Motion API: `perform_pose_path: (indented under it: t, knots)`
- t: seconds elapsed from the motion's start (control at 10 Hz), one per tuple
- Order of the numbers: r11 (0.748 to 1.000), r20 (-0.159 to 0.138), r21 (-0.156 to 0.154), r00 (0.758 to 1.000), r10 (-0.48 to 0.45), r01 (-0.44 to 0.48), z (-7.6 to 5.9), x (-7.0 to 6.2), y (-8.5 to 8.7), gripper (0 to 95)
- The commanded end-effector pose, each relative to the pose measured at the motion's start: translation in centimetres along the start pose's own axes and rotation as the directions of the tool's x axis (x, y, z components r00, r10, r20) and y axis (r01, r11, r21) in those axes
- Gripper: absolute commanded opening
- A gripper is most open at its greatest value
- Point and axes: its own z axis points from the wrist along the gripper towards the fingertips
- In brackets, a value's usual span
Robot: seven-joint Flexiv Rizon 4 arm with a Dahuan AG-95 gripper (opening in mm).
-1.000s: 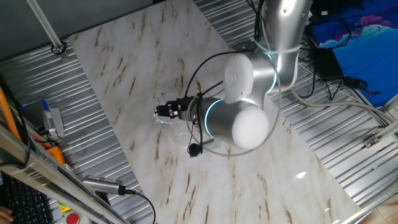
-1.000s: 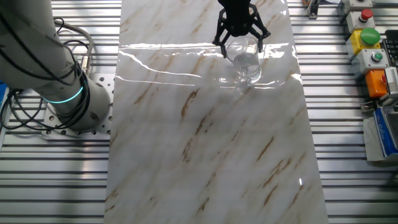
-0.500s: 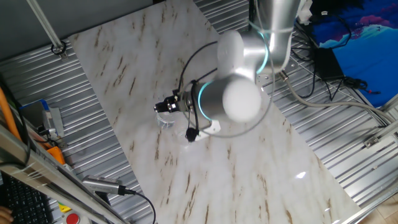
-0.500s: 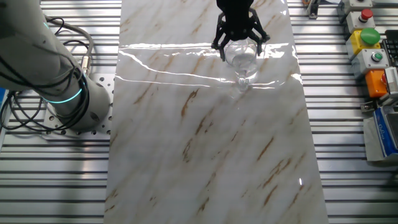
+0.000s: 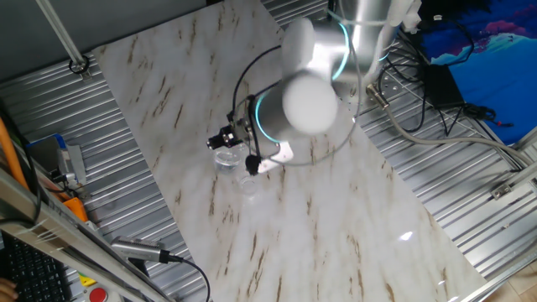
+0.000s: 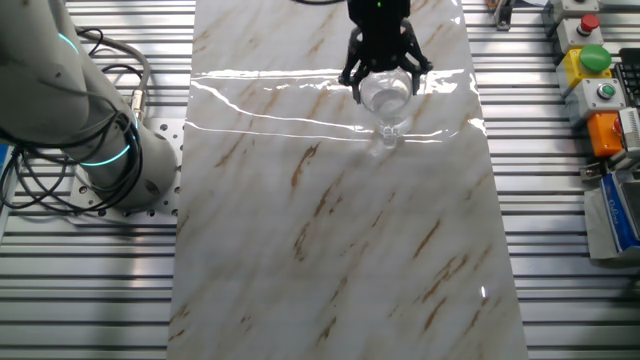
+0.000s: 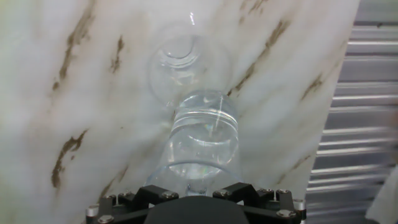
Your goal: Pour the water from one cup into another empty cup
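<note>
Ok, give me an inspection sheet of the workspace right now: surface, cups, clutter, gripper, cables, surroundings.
Surface: marble-pattern table, glare streaks at the far end.
Job's things: larger tumbler in the gripper, tilted towards the smaller cup, which stands on the table; water barely discernible.
Clutter: nothing seen.
Gripper: gripper shut on the tumbler.
Cables: black cable looping along the arm.
Surroundings: button box, ribbed metal bench.

Worktop (image 6: pixel 330 250): white marble-pattern board with brown streaks, lying on ribbed metal slats (image 6: pixel 90 290). Control box (image 6: pixel 590 60) with red and green buttons at the slats' edge in the other fixed view; an orange block (image 6: pixel 610 133) just beside it. One fixed view: blue cloth (image 5: pixel 495 42) past the far corner, black cable (image 5: pixel 180 267) near the front edge, red button (image 5: pixel 98 294) at bottom left.
</note>
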Motion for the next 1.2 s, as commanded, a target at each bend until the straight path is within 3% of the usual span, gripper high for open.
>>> perform_pose_path:
  t: [0.1,0.4,0.8,1.2]
  knots:
    - [0.999,0.016,-0.026,1.000,-0.022,0.023,0.0,0.1,-0.2,0.0]
    - [0.997,0.046,-0.054,0.998,-0.045,0.047,-0.1,0.5,-0.2,0.0]
    - [0.990,0.009,-0.099,0.995,-0.098,0.098,0.0,0.6,-0.8,0.0]
    - [0.985,0.012,-0.111,0.991,-0.131,0.132,0.5,0.9,-1.8,0.0]
